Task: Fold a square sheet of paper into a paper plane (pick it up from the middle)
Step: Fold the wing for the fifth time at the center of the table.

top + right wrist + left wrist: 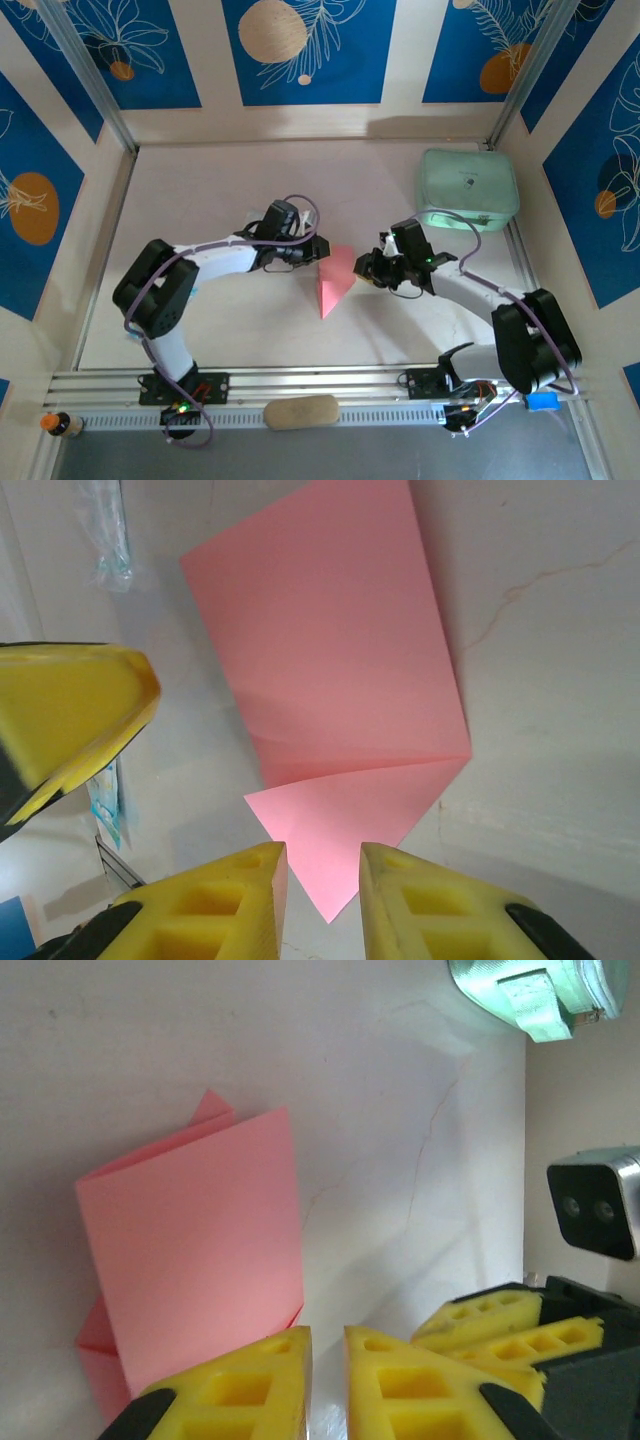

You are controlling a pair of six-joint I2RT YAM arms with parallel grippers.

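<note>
Sheet of paper (333, 278), salmon-pink, is standing up on the table (220, 190) between the two grippers, already part-folded: a broad panel with a pointed flap showing beneath it. Left gripper (328, 1335) is sitting at the sheet's edge. Its jaws are standing nearly together, with a thin slit of table showing between them. The paper is running under one finger, and I cannot tell whether any is being caught. Right gripper (322, 852) is holding its jaws a little apart. The flap's tip is lying in the gap between them, not visibly pinched.

Judging the sheet as near weightless, limp, likely sliding on the smooth top and creasing under any hard nip. The best hold is looking like a doubled, folded edge, taken lightly while the other jaws are pinning the panel
</note>
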